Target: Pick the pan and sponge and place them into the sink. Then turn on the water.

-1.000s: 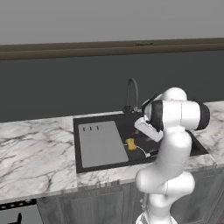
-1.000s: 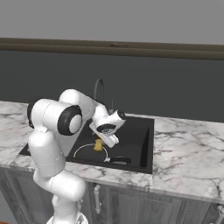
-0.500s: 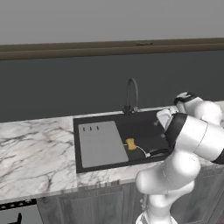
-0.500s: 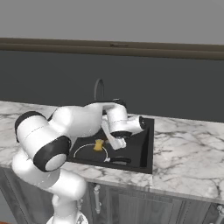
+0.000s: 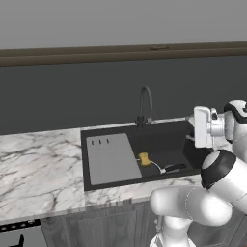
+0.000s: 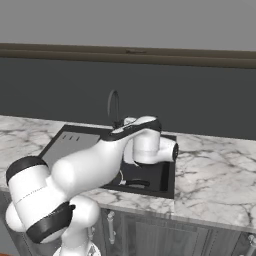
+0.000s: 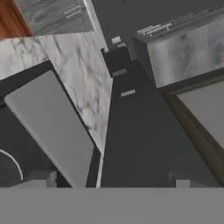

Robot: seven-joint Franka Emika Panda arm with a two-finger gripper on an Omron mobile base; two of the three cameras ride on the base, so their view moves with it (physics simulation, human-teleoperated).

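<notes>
- Swinging rightward since the earlier frame, my arm is now reaching over the right end of the sink (image 5: 91, 140).
- My gripper (image 5: 192, 131) is hanging there; I cannot tell whether its fingers are apart.
- Down to its left, the sponge (image 5: 144, 158) and pan (image 5: 166, 164) are lying in the basin.
- Behind, the faucet (image 5: 144, 103) is arching, with the marble counter (image 5: 34, 164) stretching leftward.

sponge (image 5: 144, 158): in the sink (image 5: 179, 133) — just right of drainboard (image 5: 112, 158)
pan (image 5: 166, 161): in sink, right of sponge
faucet (image 5: 144, 103): behind sink — mid rim
</notes>
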